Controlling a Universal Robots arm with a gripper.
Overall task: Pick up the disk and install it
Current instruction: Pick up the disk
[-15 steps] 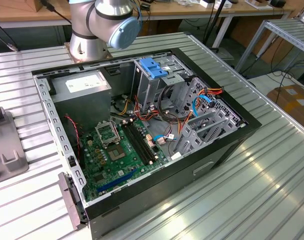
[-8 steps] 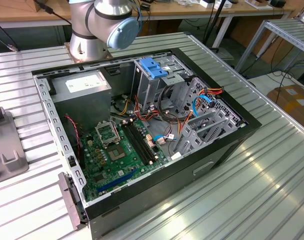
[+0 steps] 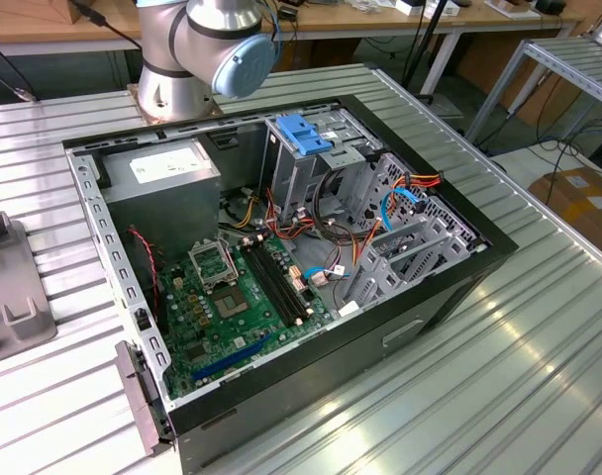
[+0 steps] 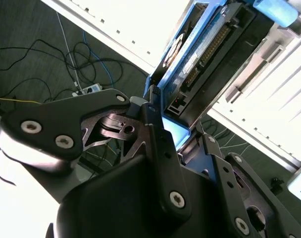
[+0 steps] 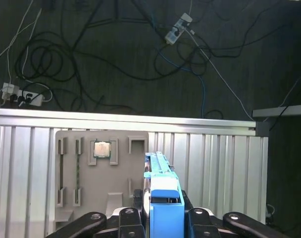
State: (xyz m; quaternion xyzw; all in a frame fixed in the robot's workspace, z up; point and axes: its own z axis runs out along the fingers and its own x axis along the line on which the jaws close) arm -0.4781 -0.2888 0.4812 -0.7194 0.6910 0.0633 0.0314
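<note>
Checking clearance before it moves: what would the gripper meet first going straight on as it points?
Probably the ribbed metal table, beside the grey parts tray: in the first wrist view the gripper, shut on the disk, aims there. Depth is unclear.

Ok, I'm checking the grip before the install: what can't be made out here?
Exterior view: the top edge cuts off the grey robot arm above the open black computer case.
First wrist view: the black claw covers the gripped end of the slim drive in a bright blue plastic carrier frame.
Second wrist view: the frame edge cuts off the drive's far end.
</note>
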